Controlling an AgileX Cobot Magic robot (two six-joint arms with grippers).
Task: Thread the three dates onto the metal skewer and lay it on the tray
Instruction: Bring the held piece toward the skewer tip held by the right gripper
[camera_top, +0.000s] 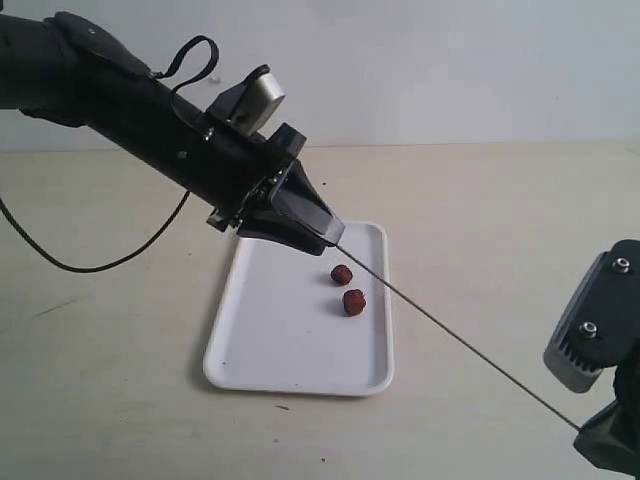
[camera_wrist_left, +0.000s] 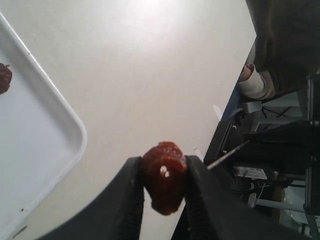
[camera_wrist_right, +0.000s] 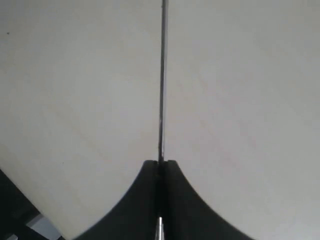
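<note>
The left gripper (camera_top: 335, 236), upper centre, is pinching a date (camera_wrist_left: 164, 177) while the right gripper (camera_wrist_right: 160, 164), lower right, is clamping the metal skewer (camera_top: 450, 340) aimed for threading.

Setting: robotics lab or test bench. Bare beige table (camera_top: 500, 220) against a blank pale wall (camera_top: 450, 70); black robot arm (camera_top: 130, 100) trailing a loose cable (camera_top: 70, 269). Beyond the table edge are cluttered metal stands (camera_wrist_left: 280, 204) (blurred, left wrist view).
</note>
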